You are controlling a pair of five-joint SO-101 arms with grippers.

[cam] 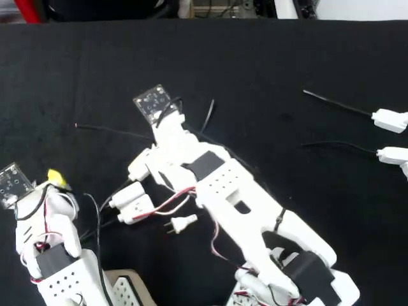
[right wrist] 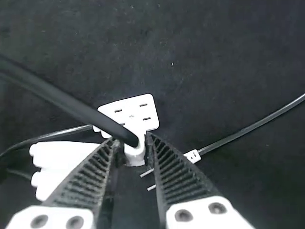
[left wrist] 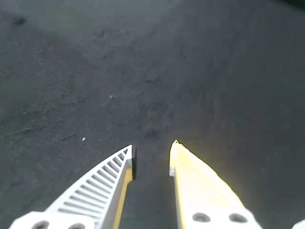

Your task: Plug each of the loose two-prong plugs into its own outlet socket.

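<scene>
My right gripper [right wrist: 132,143] is shut on a small white plug [right wrist: 134,156] whose black cord [right wrist: 57,98] runs up and away from it. The plug stands right in front of a white outlet block [right wrist: 135,110] with slotted sockets; whether its prongs are in, I cannot tell. In the high view this gripper [cam: 137,171] hangs just above the outlet blocks [cam: 131,203]. A loose plug [cam: 185,223] lies beside them, prongs [right wrist: 147,174] bare under my right finger. The left gripper [left wrist: 152,157] stands open over bare black cloth, with nothing between its fingers.
Two more white outlet blocks with thin black cords lie at the table's right edge. Black cables [cam: 95,213] trail around the outlet blocks. The left arm [cam: 48,223] sits at the near left corner. A black cloth [cam: 287,57] covers the table.
</scene>
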